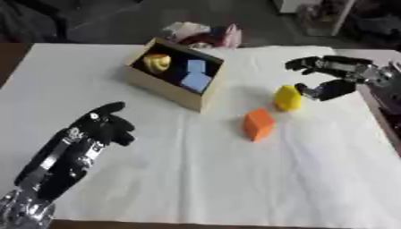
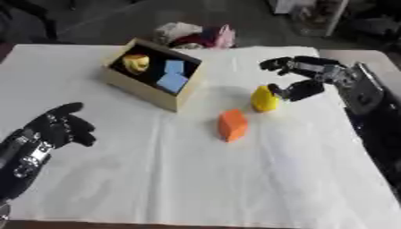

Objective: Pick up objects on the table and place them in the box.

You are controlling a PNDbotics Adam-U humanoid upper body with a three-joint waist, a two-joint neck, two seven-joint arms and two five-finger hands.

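Desk point(image 1: 235, 188) covered with a white sheet, lying slightly askew in view.

Wooden box point(image 1: 174, 74) sits at the far left-centre of the desk, open side up, set at an angle. Inside it: a yellow object point(image 1: 157, 62) toward the far left corner, and two blue blocks point(image 1: 196, 76) beside it, toward the right wall.

Two pieces remain out on the sheet, right of the box. Yellow block point(image 1: 287, 98) stands just off the box's near right corner, well clear of it. Orange block point(image 1: 258, 124) lies nearer the camera and slightly left of the yellow one, close beside it but apart.

Right robot hand point(image 2: 301, 78) reaches in from the right edge, fingers spread in a wide C: upper fingers extended above and beyond the yellow block, thumb curved in low at the block's right side. Whether the thumb touches the block cannot be told. Nothing is held.

Left robot hand point(image 1: 98, 129) shows at the lower left, over bare sheet, fingers relaxed and partly extended, holding nothing, well apart from the box and both blocks.

Some crumpled pink and white material point(image 1: 205, 35) lies beyond the desk's far edge.
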